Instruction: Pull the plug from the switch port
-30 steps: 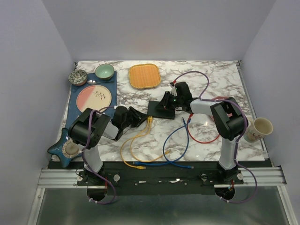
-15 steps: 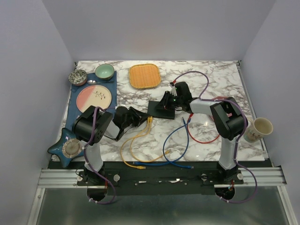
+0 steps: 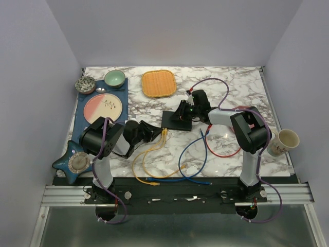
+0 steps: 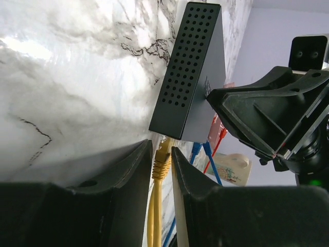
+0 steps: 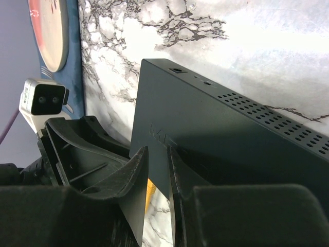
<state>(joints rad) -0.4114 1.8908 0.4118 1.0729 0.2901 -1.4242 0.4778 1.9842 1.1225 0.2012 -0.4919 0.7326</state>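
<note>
Left end effector (image 4: 162, 149) has moved in and narrowed onto the yellow plug (image 4: 162, 160), now pinched between its tips right at the port edge of the switch (image 4: 190, 67); the plug looks seated, so the pull is next. Right end effector (image 5: 158, 154) is pressed on the switch's top, bracing it. There is bare surface (image 4: 77, 77) behind the left end effector for a straight draw-back, and the blue cable (image 4: 198, 152) and red cable (image 4: 218, 138) lie well to the right of the plug.

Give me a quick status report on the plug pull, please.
Left tool shut on yellow plug. Right tool presses on switch. Plug looks seated. Blue cable well off to the right.
</note>
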